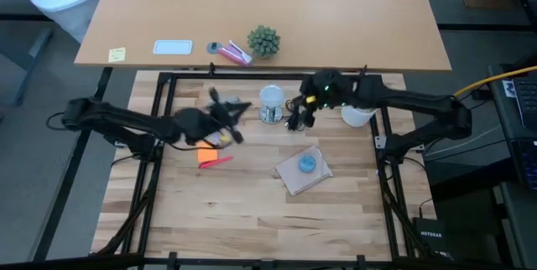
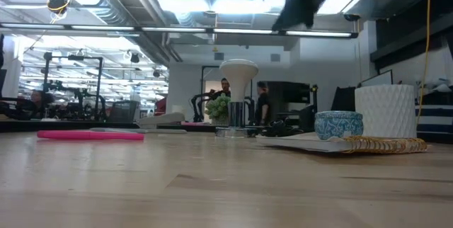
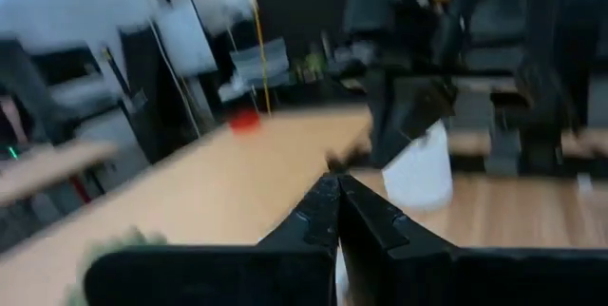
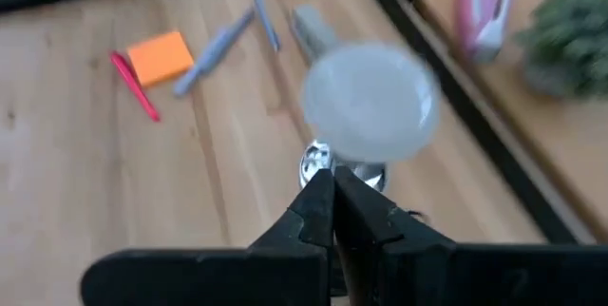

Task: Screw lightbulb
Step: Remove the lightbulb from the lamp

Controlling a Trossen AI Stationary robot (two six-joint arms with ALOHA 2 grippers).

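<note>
On the wooden tabletop (image 1: 252, 211), the lightbulb (image 1: 272, 96) stands upright in its socket (image 1: 270, 116); left gripper (image 1: 243, 105) and right gripper (image 1: 295, 124) flank it, both clenched, empty. A pink pen (image 1: 215, 162) lies in front of the left gripper.

Left claw (image 1: 241, 107) motion-blurred overhead

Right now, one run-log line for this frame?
bulb: upright in socket, unheld | left end effector: shut, left of bulb | right end effector: shut, right of bulb
</note>
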